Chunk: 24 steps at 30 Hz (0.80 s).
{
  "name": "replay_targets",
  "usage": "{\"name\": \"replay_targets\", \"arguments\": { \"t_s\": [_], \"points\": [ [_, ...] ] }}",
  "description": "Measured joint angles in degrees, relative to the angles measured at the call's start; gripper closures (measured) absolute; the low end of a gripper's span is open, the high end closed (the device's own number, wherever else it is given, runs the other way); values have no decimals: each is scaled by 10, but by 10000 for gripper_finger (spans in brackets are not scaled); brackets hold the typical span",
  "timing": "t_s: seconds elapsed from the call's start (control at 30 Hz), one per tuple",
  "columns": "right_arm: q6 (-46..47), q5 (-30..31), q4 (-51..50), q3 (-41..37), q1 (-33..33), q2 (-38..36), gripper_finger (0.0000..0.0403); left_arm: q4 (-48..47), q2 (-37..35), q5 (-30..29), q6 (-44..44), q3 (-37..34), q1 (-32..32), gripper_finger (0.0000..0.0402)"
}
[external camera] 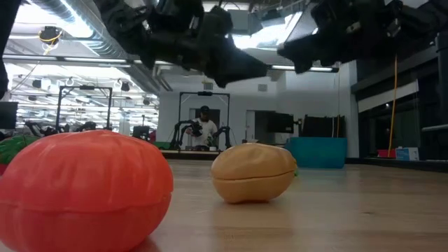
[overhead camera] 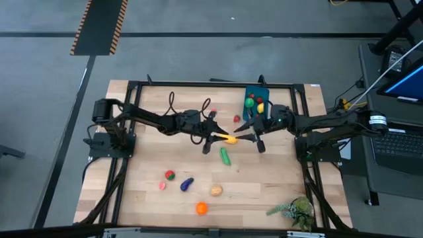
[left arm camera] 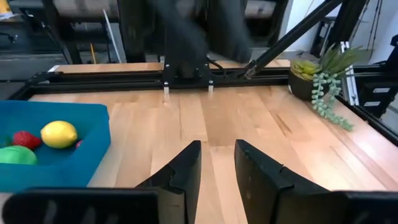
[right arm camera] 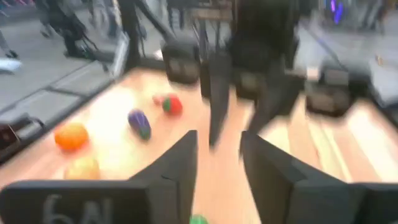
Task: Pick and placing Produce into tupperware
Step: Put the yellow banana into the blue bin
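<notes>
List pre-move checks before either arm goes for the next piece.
1. tupperware uncovered, with room left: ok.
2. left end effector fingers apart, nothing between them: ok.
3. right end effector fingers apart: ok.
4. banana lies between both end effectors; touching either: cannot tell.
5. Arm clearance: not ok, both end effectors crowd the banana.
6. cucumber lying free beside the banana: ok.

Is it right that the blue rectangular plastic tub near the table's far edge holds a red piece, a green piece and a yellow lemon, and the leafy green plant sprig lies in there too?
Not quite. The blue rectangular plastic tub holds the red piece, green piece and yellow lemon, but the leafy green plant sprig sits on the table's near right corner, outside the tub. The high view shows it.
</notes>
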Motion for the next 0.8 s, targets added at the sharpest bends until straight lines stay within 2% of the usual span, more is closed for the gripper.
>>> {"name": "replay_targets", "arguments": {
  "t_s": [0.1,0.2,0.33,0.43,0.63,0.8],
  "points": [
    [-1,45,-60,0,7,-4,237,-13,-24,-1,0,-29,0,318],
    [-1,84,-107,-1,11,-2,192,0,-47,-37,-9,-68,0,322],
    [0,124,-129,-1,11,2,148,79,-85,-84,-20,-135,1,329],
    [10,131,-137,-1,11,2,138,149,-109,-85,-19,-185,1,333],
    [30,131,-149,4,11,33,144,241,-127,-85,-31,-264,1,342],
    [27,131,-244,71,11,104,147,269,-127,-86,-31,-287,1,349]
  ]
}}
